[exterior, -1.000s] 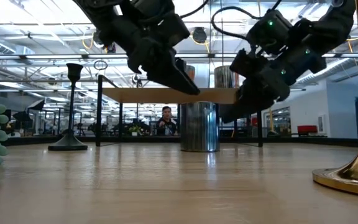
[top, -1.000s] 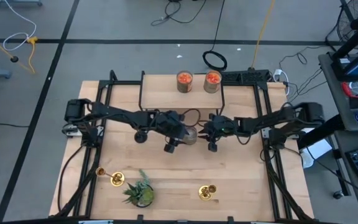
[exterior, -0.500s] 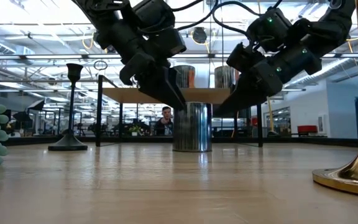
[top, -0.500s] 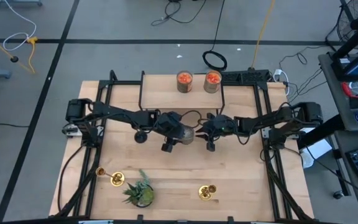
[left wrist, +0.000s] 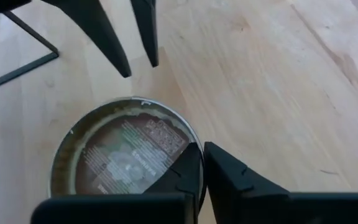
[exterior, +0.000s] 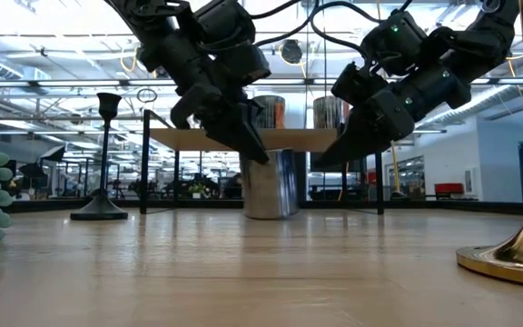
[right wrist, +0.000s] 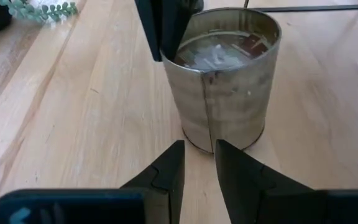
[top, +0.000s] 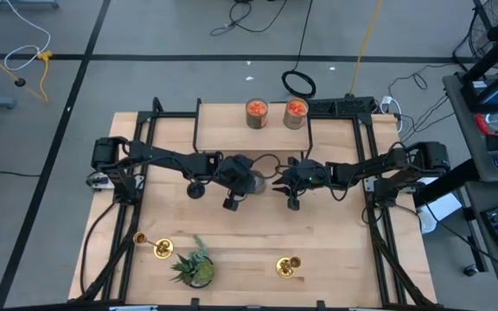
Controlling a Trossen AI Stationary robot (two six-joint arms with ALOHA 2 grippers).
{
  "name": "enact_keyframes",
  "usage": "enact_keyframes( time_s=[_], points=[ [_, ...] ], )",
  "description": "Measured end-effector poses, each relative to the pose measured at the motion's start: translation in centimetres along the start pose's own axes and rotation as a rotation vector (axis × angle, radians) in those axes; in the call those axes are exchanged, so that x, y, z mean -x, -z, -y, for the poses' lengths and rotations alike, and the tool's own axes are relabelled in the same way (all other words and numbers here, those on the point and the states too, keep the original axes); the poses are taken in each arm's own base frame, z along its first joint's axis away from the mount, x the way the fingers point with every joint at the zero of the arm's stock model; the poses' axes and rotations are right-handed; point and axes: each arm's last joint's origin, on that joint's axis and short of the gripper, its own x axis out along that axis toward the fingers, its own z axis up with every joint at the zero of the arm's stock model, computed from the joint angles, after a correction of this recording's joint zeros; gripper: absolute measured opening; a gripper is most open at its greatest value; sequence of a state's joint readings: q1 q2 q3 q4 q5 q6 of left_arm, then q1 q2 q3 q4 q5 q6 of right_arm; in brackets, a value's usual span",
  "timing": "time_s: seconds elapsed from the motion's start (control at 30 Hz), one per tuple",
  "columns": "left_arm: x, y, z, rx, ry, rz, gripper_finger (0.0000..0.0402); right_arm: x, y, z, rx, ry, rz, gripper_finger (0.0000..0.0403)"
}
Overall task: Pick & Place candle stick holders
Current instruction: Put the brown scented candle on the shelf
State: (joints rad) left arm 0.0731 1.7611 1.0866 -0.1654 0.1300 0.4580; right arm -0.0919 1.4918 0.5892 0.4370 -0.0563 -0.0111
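A short jar with grey filling (right wrist: pixel 224 81) stands on the table's middle between both grippers. My left gripper (left wrist: pixel 201 148) is shut on its rim. My right gripper (right wrist: pixel 197 148) is slightly open, its tips just short of the jar's foot, with only bare table between them. One gold candle stick holder (top: pixel 156 248) stands on its base at the near left. Another gold one (top: pixel 288 268) stands on its base (exterior: pixel 516 259) near the front. A black holder (exterior: pixel 104 154) stands upright on its round base farther back. My left gripper pinches the jar's wall at the rim (left wrist: pixel 194 138), one finger (left wrist: pixel 182 171) inside the jar and the other (left wrist: pixel 235 177) outside. The fingers (exterior: pixel 243 136) slant down from above and from the table's left. The jar stays upright with its bottom on the table.
A black-framed wooden shelf (top: pixel 232 111) at the far edge carries two jars with orange filling (top: pixel 257 112) (top: pixel 295 111). A small green potted plant (top: pixel 195 268) stands near the front left. Black frame rails run along both table sides.
My left gripper has come down over the jar's rim and taken hold of it. The jar has slid a little toward the table's left edge, away from my right gripper, and stays upright on the table.
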Motion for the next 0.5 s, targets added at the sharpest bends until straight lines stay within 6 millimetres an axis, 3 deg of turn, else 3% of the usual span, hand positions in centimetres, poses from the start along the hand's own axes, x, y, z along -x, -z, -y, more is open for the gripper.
enact_keyframes(
  time_s=[0.27,0.5],
  points=[
    [1.6,-0.6,0.8,0.039,0.053,0.008,0.0012,0.0,0.0,0.0,-0.007,0.0,-0.002,0.0084],
    [5.9,-2.6,2.8,-0.014,0.138,0.103,0.0009,0.0,0.0,0.0,-0.007,0.001,-0.004,0.0084]
  ],
)
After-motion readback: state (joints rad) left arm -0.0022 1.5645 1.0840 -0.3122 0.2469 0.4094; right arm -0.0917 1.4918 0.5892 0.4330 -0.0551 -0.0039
